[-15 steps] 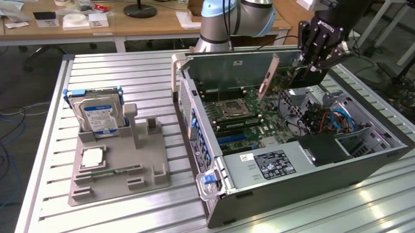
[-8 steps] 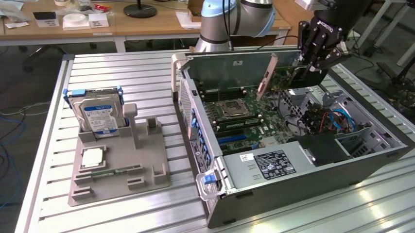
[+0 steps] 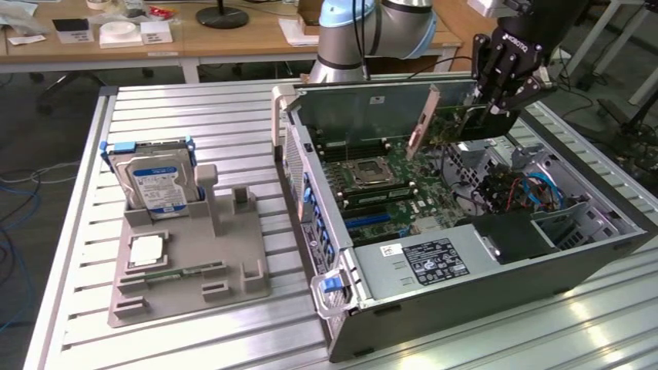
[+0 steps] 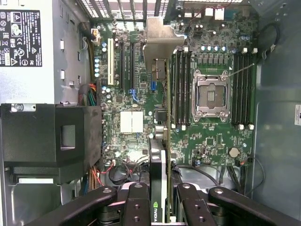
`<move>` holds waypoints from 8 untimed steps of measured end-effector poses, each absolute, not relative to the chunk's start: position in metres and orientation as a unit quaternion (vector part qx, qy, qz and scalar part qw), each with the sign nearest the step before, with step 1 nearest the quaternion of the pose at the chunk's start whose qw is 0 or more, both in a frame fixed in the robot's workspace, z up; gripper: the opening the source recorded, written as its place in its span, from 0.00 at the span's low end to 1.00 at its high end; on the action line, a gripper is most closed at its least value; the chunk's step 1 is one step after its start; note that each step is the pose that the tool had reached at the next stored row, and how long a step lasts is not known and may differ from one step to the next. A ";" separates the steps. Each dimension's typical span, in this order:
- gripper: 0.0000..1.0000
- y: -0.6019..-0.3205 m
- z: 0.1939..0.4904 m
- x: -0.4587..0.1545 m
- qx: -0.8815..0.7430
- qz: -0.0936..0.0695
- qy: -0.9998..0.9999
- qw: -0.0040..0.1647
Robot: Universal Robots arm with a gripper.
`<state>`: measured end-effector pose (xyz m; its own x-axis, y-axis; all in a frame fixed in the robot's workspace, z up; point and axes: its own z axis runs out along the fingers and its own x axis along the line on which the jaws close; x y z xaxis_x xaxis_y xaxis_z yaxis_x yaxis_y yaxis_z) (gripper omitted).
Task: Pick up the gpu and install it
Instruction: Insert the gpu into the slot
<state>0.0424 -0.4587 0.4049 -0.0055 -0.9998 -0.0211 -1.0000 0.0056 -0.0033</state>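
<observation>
Gripper (image 3: pixel 494 109): black metal, jointed fingers (image 4: pixel 136 207) clamped narrow on gpu (image 3: pixel 460 123), pinching both flat faces.

Gpu: thin flat rectangular card, green board, dark matte face. In wrist view seen edge-on (image 4: pixel 159 169). Silver sheet-metal bracket (image 3: pixel 421 127), bent at tip.

Exterior view: card stands on edge over open case (image 3: pixel 463 308), at 1 o'clock from CPU socket (image 3: pixel 368 171). Long axis roughly level, bracket end toward 9 o'clock, gripped end toward 3 o'clock.

Motherboard (image 3: pixel 386 193): green, densely populated.

Hard drive (image 3: pixel 154 185): boxy, silver, at 9 o'clock from case, upright in grey plastic holder (image 3: pixel 190 262).
</observation>
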 end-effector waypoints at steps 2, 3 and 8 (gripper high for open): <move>0.27 -0.459 0.404 0.042 -0.705 0.006 0.709 0.009; 0.27 -0.459 0.404 0.042 -0.705 0.006 0.709 0.009; 0.27 -0.459 0.400 0.039 -0.705 0.005 0.709 0.010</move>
<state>0.0394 -0.4586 0.3999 -0.0054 -0.9998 -0.0211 -1.0000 0.0056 -0.0061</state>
